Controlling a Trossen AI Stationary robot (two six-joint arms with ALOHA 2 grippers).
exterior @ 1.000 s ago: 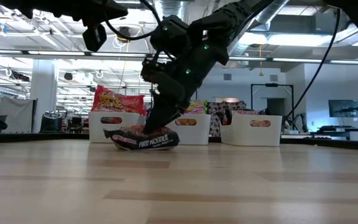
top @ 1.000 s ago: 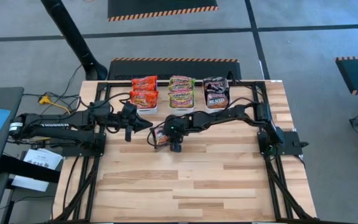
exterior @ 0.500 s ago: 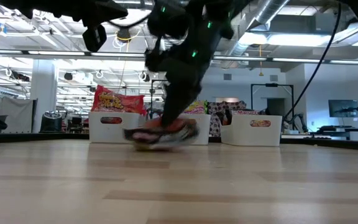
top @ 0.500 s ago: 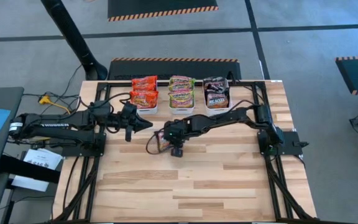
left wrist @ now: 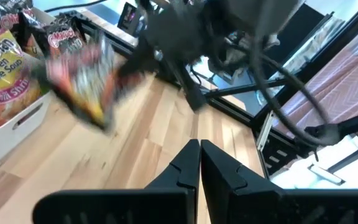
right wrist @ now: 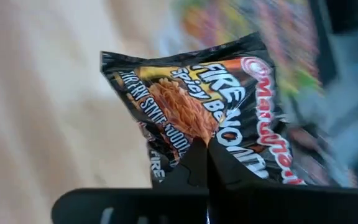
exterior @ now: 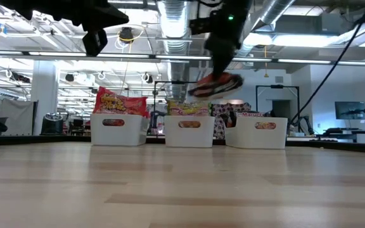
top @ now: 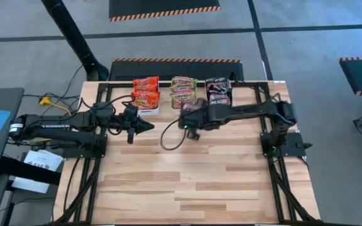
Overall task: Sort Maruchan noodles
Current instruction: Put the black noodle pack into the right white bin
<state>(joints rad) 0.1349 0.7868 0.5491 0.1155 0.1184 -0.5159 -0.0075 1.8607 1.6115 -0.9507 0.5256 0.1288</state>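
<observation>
**Right gripper pinches a black packet above the bins**

Right gripper (top: 192, 108): fingers clamped on a black Maruchan noodle packet (right wrist: 211, 118), pinching its lower edge in the right wrist view. The packet's printed face, with orange noodle artwork and the red Maruchan logo, fills the centre of that frame. In the low view the same packet (exterior: 215, 83) hangs clear of the table, upper centre of the frame, tilted and motion-blurred, above the row of bins. In the high view the gripper sits at upper centre, just below the middle bin, with the right arm (top: 250, 113) stretched in from the right.

Left gripper (top: 144, 125): fingers pressed together with nothing between them, as the left wrist view shows (left wrist: 200, 163). It hovers left of centre in the high view, apart from the right gripper. The left wrist view also catches the held packet as a blur at upper left.

Bins: three white bins in a row along the table's far edge, top centre of the high view.
- Left bin (exterior: 116, 130): red-orange packets (top: 146, 90).
- Middle bin (exterior: 189, 132): green-yellow packets (top: 183, 90).
- Right bin (exterior: 263, 133): black packets (top: 218, 90).

Table: light wooden top (top: 193, 182), in the lower half of the high view. A black cable loop (top: 170, 139) hangs over it beside the right gripper.
</observation>
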